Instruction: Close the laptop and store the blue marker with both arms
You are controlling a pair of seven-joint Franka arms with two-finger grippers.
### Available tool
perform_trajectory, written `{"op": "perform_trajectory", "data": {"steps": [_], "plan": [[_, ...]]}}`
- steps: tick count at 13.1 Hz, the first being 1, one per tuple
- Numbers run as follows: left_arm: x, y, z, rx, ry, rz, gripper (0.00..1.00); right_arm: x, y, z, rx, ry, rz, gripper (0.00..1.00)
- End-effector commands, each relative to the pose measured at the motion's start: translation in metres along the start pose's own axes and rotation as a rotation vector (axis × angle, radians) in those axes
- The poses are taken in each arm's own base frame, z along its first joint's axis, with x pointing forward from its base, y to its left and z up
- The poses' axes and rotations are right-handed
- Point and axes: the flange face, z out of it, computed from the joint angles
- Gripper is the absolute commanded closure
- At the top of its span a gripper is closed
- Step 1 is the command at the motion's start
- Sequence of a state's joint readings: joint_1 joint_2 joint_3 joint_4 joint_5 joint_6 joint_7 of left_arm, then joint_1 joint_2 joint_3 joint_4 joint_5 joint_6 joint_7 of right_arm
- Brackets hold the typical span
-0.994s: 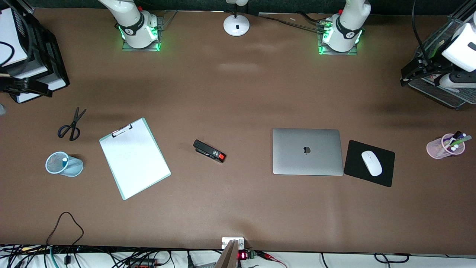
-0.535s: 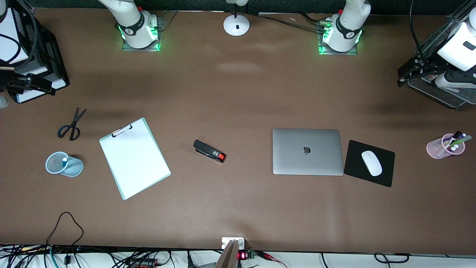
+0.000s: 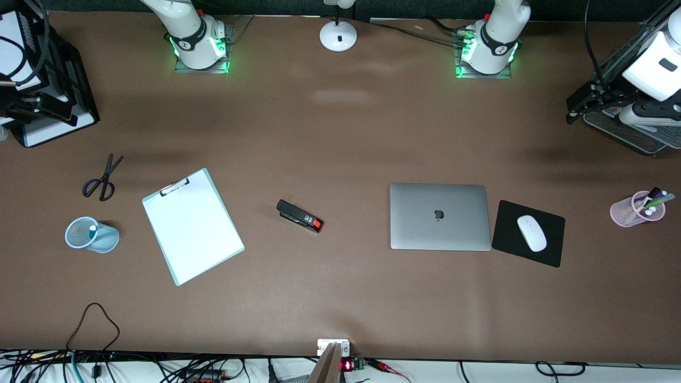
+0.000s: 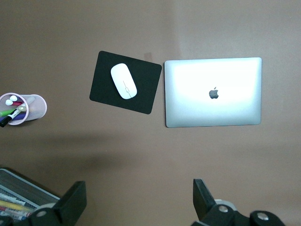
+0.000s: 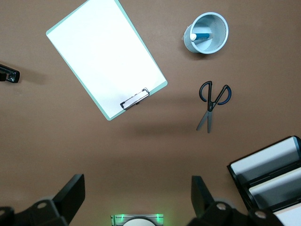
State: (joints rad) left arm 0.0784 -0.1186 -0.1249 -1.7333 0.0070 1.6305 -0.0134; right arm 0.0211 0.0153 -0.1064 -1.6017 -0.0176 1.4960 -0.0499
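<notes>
Left end effector is spread, empty, over the worktop nr the wire tray. Right end effector also spread, by the black file rack.

Slim silver-grey laptop lies shut, stiff, smooth.

Light-blue marker, light and slippery, stands in the pale-blue mesh cup; take its shaft. Nothing blocks.

Laptop closed, lid up; mouse pad just beside; left pincer wide apart, empty.
</notes>
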Motion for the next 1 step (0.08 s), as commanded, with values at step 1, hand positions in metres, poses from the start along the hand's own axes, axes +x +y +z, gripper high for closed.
{"op": "perform_trajectory", "data": {"steps": [1], "plan": [[-0.0026,0.0024,0.0048,-0.013,-0.008,0.021,0.0,-0.0052,-0.0033,-0.0027,-0.002,0.001,0.002,0.0]]}}
